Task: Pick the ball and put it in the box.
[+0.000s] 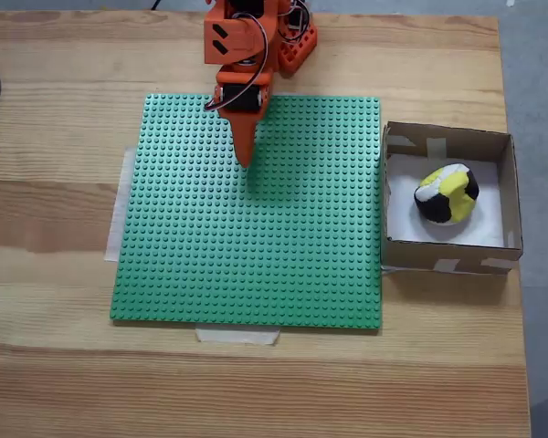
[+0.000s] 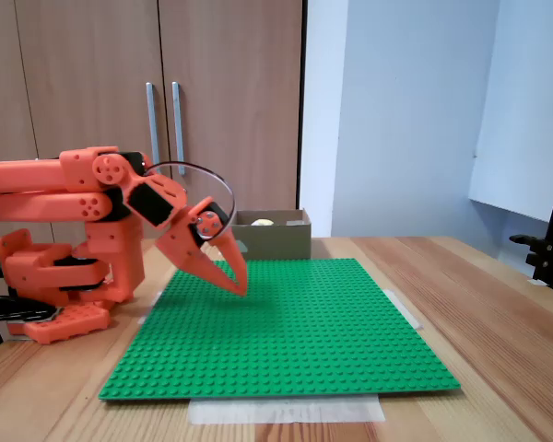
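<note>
The orange gripper (image 1: 247, 157) hangs above the green studded mat (image 1: 256, 265), near the mat's far edge beside the arm's base. Its two fingers are drawn together to one point, with nothing between them; the side-on fixed view shows the same tip (image 2: 239, 287) tilted down and just clear of the mat. From the gripper outward, bare mat runs to the mat's right edge as the top-down fixed view shows it. The cardboard box (image 1: 403, 251) stands there on the wooden table (image 1: 64, 228), its wall touching or just beside that edge.

The ball (image 1: 447, 193) already lies inside the box, on the white bottom, slightly toward the box's far wall. In the side-on view only its pale top (image 2: 263, 222) peeks over the box rim (image 2: 275, 241). So the ball lies well apart from the gripper, across the mat and slightly nearer the camera edge. It is roundish, with no long axis to line up on. Judged from this, the task looks finished, and the single arm seems parked away from the box.
</note>
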`<act>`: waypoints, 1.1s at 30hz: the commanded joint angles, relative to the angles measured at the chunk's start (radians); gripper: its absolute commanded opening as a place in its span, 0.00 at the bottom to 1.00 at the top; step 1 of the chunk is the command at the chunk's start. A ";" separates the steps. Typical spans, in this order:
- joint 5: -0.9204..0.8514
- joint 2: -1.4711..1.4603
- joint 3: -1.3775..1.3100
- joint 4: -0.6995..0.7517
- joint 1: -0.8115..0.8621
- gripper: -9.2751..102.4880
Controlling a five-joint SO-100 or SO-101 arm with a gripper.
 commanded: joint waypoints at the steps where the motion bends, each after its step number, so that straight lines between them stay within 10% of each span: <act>1: -0.005 0.009 0.012 0.005 0.003 0.08; 33: -0.012 0.009 0.012 0.005 0.006 0.08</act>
